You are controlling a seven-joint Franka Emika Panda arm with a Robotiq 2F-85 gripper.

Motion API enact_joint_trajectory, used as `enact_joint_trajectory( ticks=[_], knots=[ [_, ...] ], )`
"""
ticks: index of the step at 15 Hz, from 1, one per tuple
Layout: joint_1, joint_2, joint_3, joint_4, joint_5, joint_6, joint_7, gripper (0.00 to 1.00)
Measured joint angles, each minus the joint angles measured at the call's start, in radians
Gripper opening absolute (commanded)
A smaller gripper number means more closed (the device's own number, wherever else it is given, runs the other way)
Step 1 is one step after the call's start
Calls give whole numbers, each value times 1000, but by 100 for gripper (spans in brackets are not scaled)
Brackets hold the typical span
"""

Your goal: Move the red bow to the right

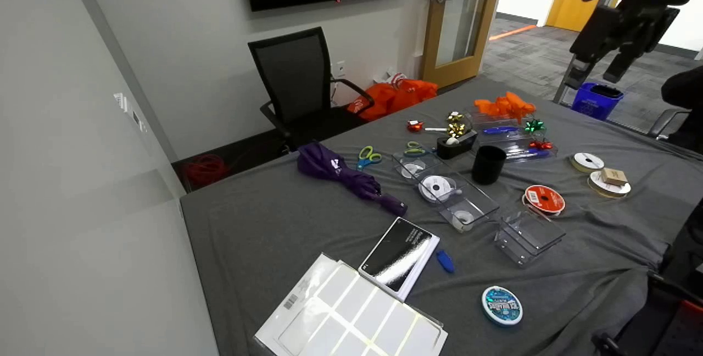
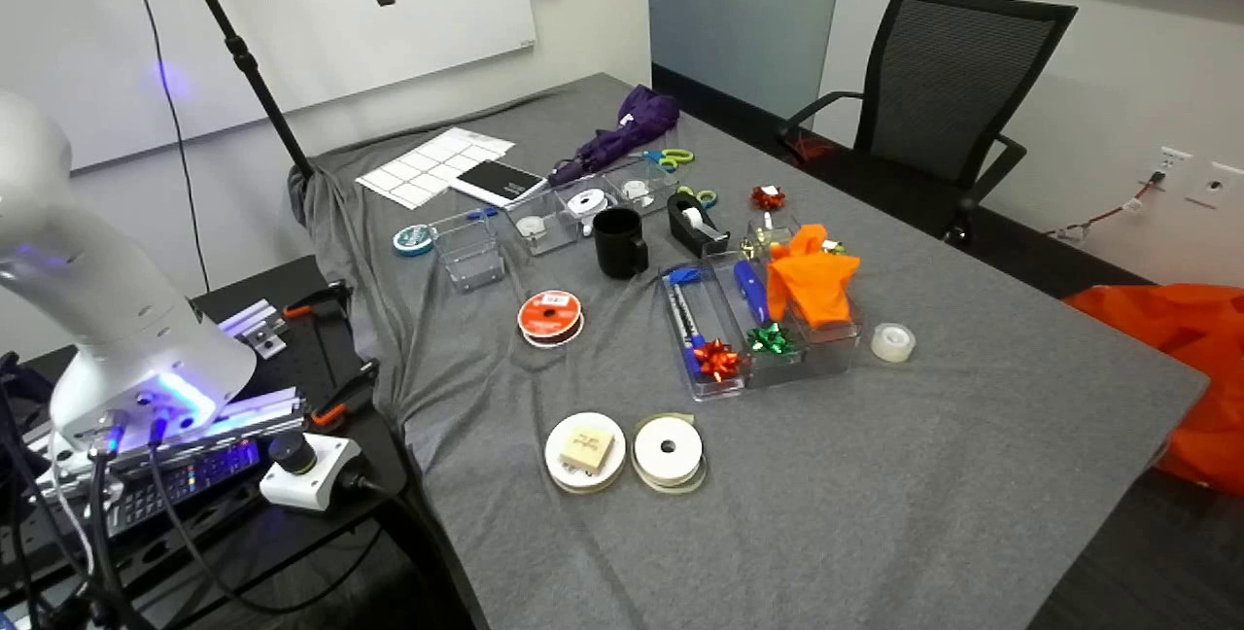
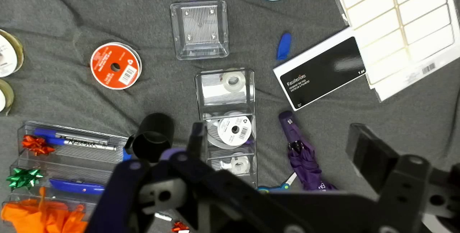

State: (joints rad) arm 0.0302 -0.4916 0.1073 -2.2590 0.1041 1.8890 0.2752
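Two shiny red bows are in view. One red bow [image 1: 541,145] sits in a clear tray beside pens; it also shows in an exterior view [image 2: 717,360] and at the left of the wrist view [image 3: 37,144]. Another red bow [image 1: 415,126] lies on the table near the tape dispenser; it also shows in an exterior view [image 2: 767,197] and partly at the bottom of the wrist view [image 3: 178,225]. My gripper [image 1: 594,77] is open and empty, high above the table and apart from both bows. Its fingers spread wide in the wrist view [image 3: 278,137].
A black mug [image 2: 618,243], tape dispenser [image 2: 696,227] and clear trays [image 3: 226,114] stand on the table. A green bow [image 2: 772,338] and orange fabric [image 2: 812,280] are in the tray with one red bow. A purple umbrella [image 1: 351,177] and ribbon spools [image 2: 551,317] lie around.
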Motion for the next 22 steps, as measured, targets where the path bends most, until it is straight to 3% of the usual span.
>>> enact_joint_trajectory(
  ticks=[5,9,14,19,22],
  knots=[
    [-1,1,-2,0,-1,9,0,100],
    [-23,39,-31,-1,-54,80,-2,100],
    [-87,193,-90,2,-169,224,-3,100],
    [-136,388,-162,30,-223,411,-3,100],
    [-153,494,-200,73,-247,467,-1,100]
  ],
)
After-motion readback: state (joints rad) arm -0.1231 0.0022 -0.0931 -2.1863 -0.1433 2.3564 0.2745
